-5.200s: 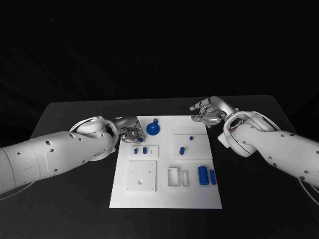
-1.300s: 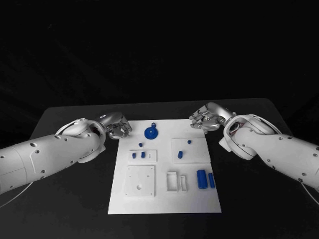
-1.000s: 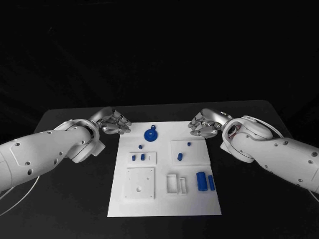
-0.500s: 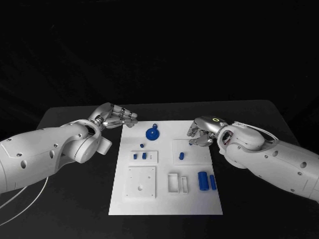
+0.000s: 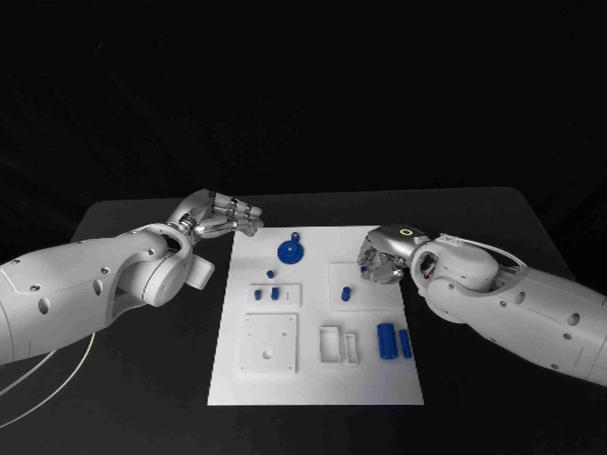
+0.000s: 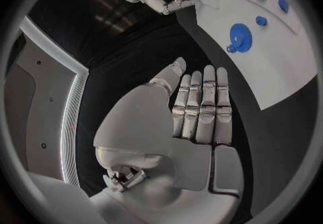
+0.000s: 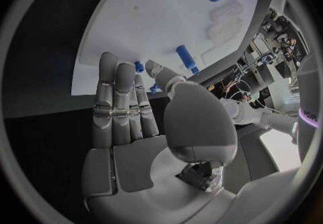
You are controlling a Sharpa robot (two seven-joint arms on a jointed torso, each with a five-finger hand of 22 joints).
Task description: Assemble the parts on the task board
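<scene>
Silver left hand (image 5: 219, 216) and right hand (image 5: 386, 256) hold nothing, left fingers straight, right fingers curled; right one overhangs the board (image 5: 318, 379).

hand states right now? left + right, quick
Left robot hand: open, fingers straight, holding nothing, beside the white task board.
Right robot hand: closed, fingers curled, holding nothing, above the board's edge.

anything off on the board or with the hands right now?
Nothing stands out. The task board lies flat and square on the table, with the blue gear and the other blue parts resting on it. The left hand and right hand hold nothing.
</scene>
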